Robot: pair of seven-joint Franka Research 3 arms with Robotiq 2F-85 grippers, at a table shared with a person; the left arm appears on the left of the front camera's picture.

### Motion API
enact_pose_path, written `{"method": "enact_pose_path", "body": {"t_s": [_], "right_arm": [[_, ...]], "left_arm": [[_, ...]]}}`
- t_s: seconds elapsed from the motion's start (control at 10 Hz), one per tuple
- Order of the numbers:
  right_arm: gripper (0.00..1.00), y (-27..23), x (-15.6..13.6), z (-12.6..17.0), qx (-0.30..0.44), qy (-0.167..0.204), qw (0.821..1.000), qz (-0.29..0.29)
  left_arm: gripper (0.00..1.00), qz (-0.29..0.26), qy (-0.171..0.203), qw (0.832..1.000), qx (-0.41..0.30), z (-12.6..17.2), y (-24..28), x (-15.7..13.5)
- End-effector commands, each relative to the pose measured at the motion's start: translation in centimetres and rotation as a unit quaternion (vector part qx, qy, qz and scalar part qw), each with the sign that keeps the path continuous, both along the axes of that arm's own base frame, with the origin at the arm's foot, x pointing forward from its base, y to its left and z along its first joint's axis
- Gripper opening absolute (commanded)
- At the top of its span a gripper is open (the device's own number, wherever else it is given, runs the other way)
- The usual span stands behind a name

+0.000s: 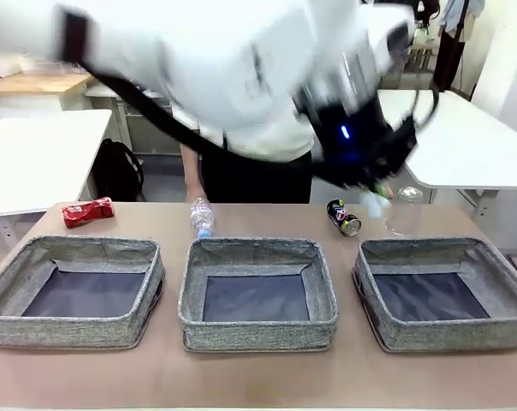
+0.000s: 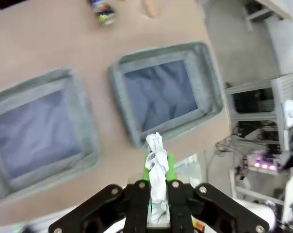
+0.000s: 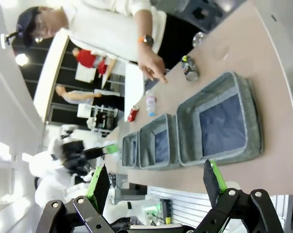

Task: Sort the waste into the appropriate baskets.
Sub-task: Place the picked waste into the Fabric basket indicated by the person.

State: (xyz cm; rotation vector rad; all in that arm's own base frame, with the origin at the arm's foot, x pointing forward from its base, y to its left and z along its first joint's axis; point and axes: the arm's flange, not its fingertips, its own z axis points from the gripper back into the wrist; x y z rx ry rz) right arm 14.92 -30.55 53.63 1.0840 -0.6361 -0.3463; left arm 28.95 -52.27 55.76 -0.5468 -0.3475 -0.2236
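Note:
My left arm is a blur sweeping across the front view. Its gripper (image 1: 374, 190) hangs over the table's back right, above the dark printed can (image 1: 345, 217). The left wrist view shows this gripper (image 2: 157, 167) shut on a white paper wad (image 2: 156, 160), high over the table beside one grey basket (image 2: 118, 92). A red can (image 1: 87, 211) lies at the back left. The small bottle (image 1: 202, 216) stands behind the middle basket (image 1: 254, 249), and a clear cup (image 1: 404, 208) behind the right basket (image 1: 447, 247). My right gripper (image 3: 156, 184) stands open and empty, well off the table.
A person stands at the far side, one hand (image 3: 154, 65) down on the table near the dark can (image 3: 189, 69). The left basket (image 1: 79, 247) sits at the front left. White tables stand behind on both sides.

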Motion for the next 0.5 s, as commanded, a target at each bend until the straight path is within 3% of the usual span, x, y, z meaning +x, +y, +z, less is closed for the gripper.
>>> {"method": "enact_pose_path", "body": {"t_s": [0.0, 0.1, 0.4], "right_arm": [[1.0, 2.1, 2.1, -0.7, -0.001, 0.014, 1.0, 0.025], [1.0, 2.1, 2.1, -0.7, -0.001, 0.014, 1.0, 0.025], [1.0, 2.1, 2.1, -0.7, -0.001, 0.014, 1.0, 0.025]], "left_arm": [[0.1, -0.055, 0.044, 0.998, -0.008, -4.0, -8.5, 5.3], [0.1, -0.081, 0.072, 0.994, 0.024, -5.7, -12.8, 7.0], [0.1, -0.08, 0.083, 0.991, 0.073, -7.8, -20.1, 9.9]]}}
